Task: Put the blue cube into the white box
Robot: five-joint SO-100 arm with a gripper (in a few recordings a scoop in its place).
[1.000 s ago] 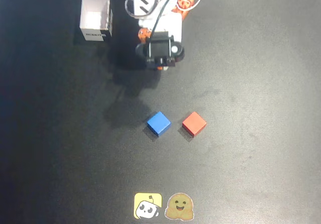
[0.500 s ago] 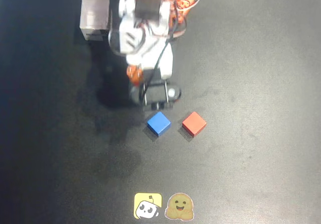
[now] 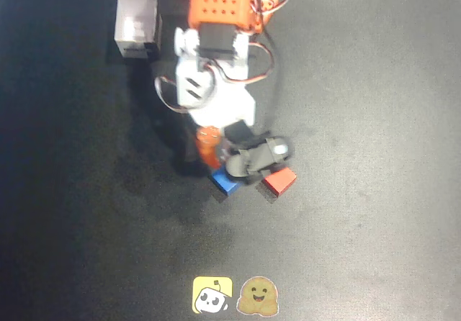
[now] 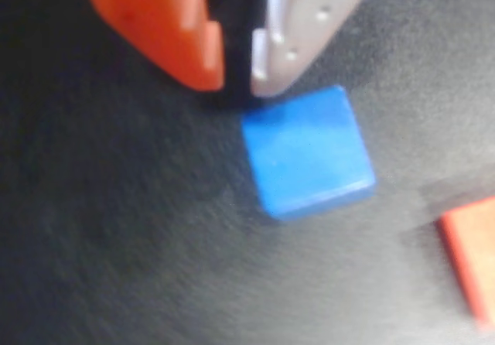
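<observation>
The blue cube (image 4: 309, 155) lies flat on the dark mat. In the overhead view my wrist covers part of the blue cube (image 3: 225, 185). My gripper (image 4: 236, 82) hangs just above the cube's upper left corner, shut, its orange finger (image 4: 166, 32) and pale finger (image 4: 298, 35) almost touching with nothing between them. From overhead the gripper (image 3: 218, 167) sits at the end of the outstretched arm, over the cube's far edge. The white box (image 3: 137, 27) stands open-topped at the back left, well away from the cube.
A red cube (image 3: 279, 181) lies just right of the blue one, close to my wrist, and shows in the wrist view as the red cube (image 4: 470, 260) at the right edge. Two stickers (image 3: 234, 296) lie at the mat's front edge. The arm's base (image 3: 223, 1) stands at the back.
The arm has stretched forward from its folded pose near the base. The gripper came down the mat to the blue cube and now covers part of it. Cubes and box have not moved.
</observation>
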